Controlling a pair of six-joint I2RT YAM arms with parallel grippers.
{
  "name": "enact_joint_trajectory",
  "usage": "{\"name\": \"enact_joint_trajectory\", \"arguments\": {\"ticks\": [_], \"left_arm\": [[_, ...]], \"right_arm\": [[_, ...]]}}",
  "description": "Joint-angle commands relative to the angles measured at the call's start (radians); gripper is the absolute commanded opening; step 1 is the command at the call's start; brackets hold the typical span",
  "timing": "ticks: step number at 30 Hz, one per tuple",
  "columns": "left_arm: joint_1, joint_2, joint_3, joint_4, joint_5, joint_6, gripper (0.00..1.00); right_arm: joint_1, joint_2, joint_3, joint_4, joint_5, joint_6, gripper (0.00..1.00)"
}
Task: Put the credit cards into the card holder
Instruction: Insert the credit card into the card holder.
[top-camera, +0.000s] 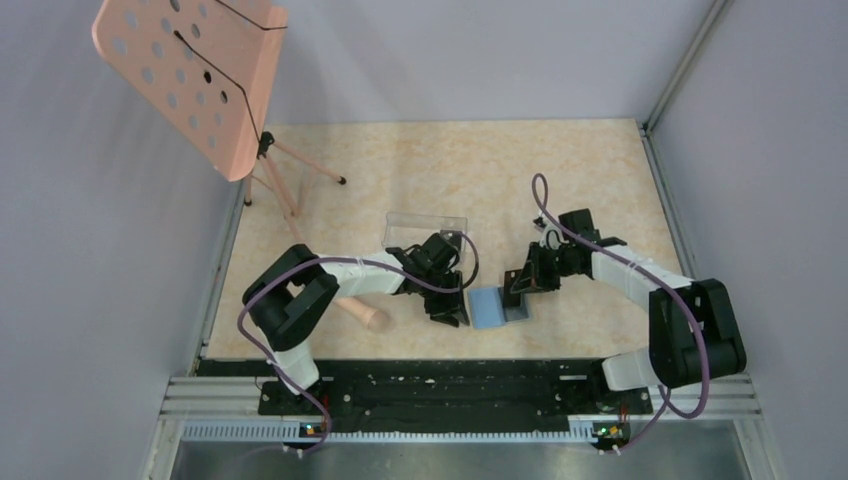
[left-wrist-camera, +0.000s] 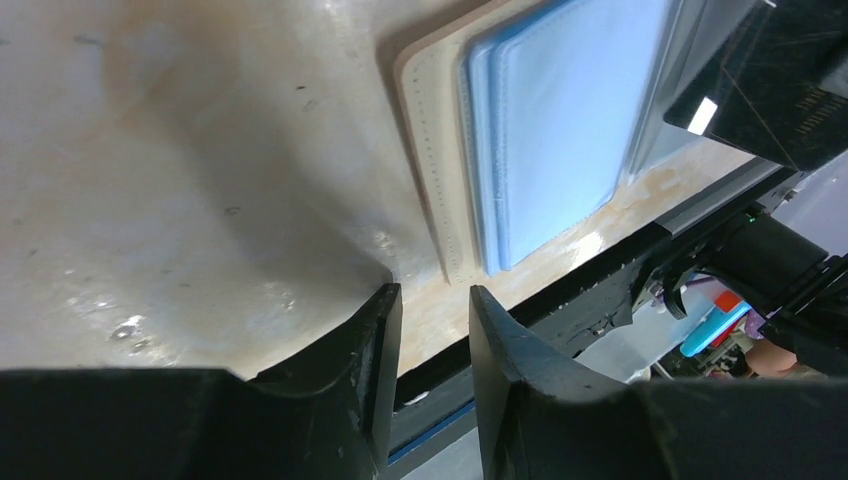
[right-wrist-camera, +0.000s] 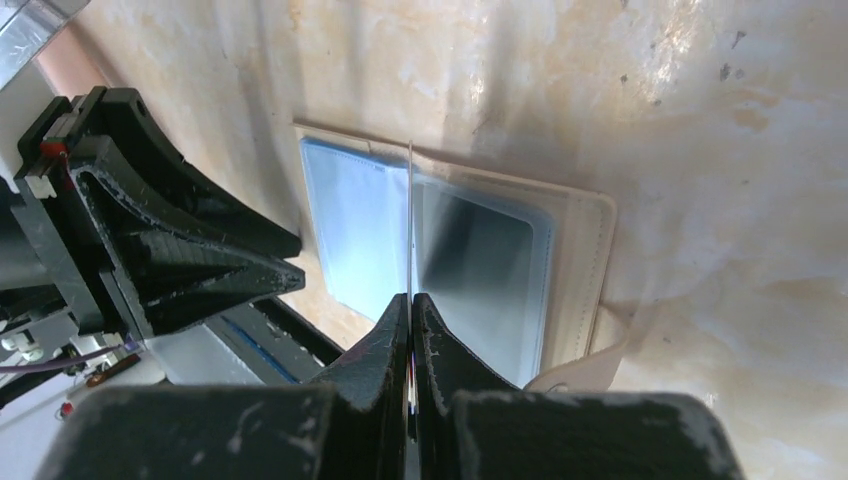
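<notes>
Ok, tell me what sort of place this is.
Probably a robotics lab test cell: grey walls box in the tabletop, and the left arm and right arm are mounted on a rail.

No readable text, brand, number or sign anywhere, card holder (right-wrist-camera: 350, 230) surfaces plain, unprinted

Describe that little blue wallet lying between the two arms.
The card holder lies open and flat on the table, near its front edge. Its inside is pale blue with glossy pockets, framed by a tan stitched border. The right tool, shut on a credit card held edge-on, hovers over its middle fold; contact is unclear.
</notes>
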Motion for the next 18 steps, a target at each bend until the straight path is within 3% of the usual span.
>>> {"name": "enact_joint_trajectory", "arguments": {"ticks": [1, 8, 18], "left_arm": [[-0.014, 0.047, 0.033, -0.022, -0.021, 0.019, 0.37], [-0.015, 0.069, 0.043, -0.026, -0.014, 0.028, 0.29], [-0.016, 0.092, 0.060, -0.054, -0.023, 0.046, 0.24]], "right_arm": [[-0.009, 0.030, -0.019, 0.099, -0.030, 0.007, 0.00], [-0.009, 0.047, -0.102, 0.220, -0.148, 0.068, 0.00], [-0.010, 0.063, -0.157, 0.263, -0.223, 0.088, 0.00]]}}
